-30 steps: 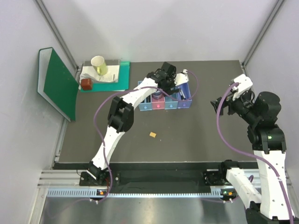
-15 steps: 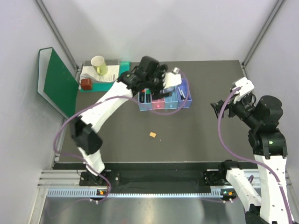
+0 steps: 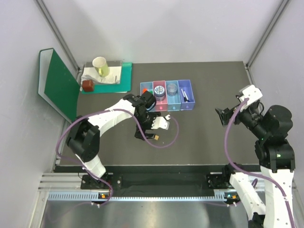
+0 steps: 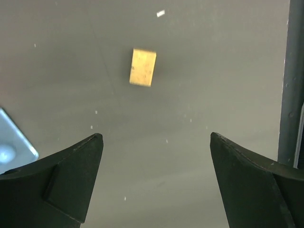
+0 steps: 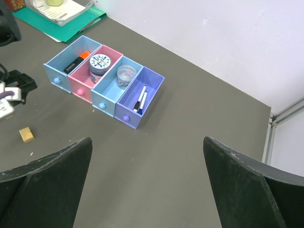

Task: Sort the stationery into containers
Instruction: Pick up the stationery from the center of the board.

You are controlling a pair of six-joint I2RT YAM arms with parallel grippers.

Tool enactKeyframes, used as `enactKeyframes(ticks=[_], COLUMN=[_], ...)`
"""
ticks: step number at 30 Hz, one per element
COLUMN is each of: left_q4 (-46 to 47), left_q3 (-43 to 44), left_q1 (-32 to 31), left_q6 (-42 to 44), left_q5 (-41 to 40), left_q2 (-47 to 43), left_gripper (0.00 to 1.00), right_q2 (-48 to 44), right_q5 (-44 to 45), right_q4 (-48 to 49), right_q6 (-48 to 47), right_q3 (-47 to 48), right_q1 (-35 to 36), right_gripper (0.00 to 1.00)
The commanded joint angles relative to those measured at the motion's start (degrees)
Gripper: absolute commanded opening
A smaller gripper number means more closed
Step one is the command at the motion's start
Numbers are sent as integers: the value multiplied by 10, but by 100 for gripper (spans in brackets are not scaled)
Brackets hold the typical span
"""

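One tiny tan block (image 4: 143, 67) lies loose on the dark table (image 3: 199, 147), at about 6 o'clock from the row of four joined bins and apart from it. The left gripper (image 4: 156, 137) hangs over the table with its fingers spread wide and nothing between them. In its wrist view the block sits toward 12 o'clock of the gap, untouched.

In the light blue bin (image 5: 54, 73) lies a black highlighter (image 5: 76, 61) with an orange cap. The pink bin (image 5: 75, 84) holds the round blue-patterned tin (image 5: 99, 61), and the blue bin (image 5: 97, 99) holds the clear round tub (image 5: 126, 75). Two slim white pens (image 5: 140, 99) lie in the purple bin (image 5: 121, 110).

The right gripper (image 3: 223, 115) is at 3 o'clock of the bins, well apart, fingers wide open and empty. Toward 10 o'clock of the table, a yellow-green mug (image 3: 100, 65) stands beside a green folder (image 3: 59, 85).
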Motion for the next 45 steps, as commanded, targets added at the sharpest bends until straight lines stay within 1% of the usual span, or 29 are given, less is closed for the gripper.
enactKeyframes(ticks=[1,4,5,8,15,23,30,35,38,39,41,42,45], left_q4=[18,83,118,168,228,247,268,280,282,281,280,274,272], left_q3=[12,-25,-36,-73,-109,-98,-117,-124,-129,-130,-131,-132,-134], left_q1=[-5,-12,-17,-31,-57,-68,-72,-74,-74,-74,-75,-76,-76], left_q6=[-25,-58,-75,-95,-120,-129,-117,-109,-103,-101,-100,-99,-99], left_q5=[52,46,33,13,-41,-52,-60,-63,-63,-64,-66,-65,-64], left_q2=[20,12,8,-4,2,25,39,48,50,50,51,51,52], left_gripper=[99,99,99,99,99,99,99,93,84,75,65,50,33], right_q2=[-19,-25,-27,-28,-26,-34,-41,-40,-40,-41,-41,-42,-40], right_q5=[-1,1,1,1,2,8,11,13,15,15,15,15,15], right_q4=[-8,-12,-12,-13,-12,-18,-23,-22,-21,-22,-24,-23,-21], right_q6=[0,0,0,1,6,9,12,17,19,19,19,19,20], right_q3=[9,6,5,5,9,7,0,1,1,1,-1,-1,-2], right_q1=[-8,-8,-8,-8,-7,-8,-8,-8,-8,-8,-8,-8,-8], right_gripper=[100,100,100,100,100,100,100,99,100,99,100,100,100])
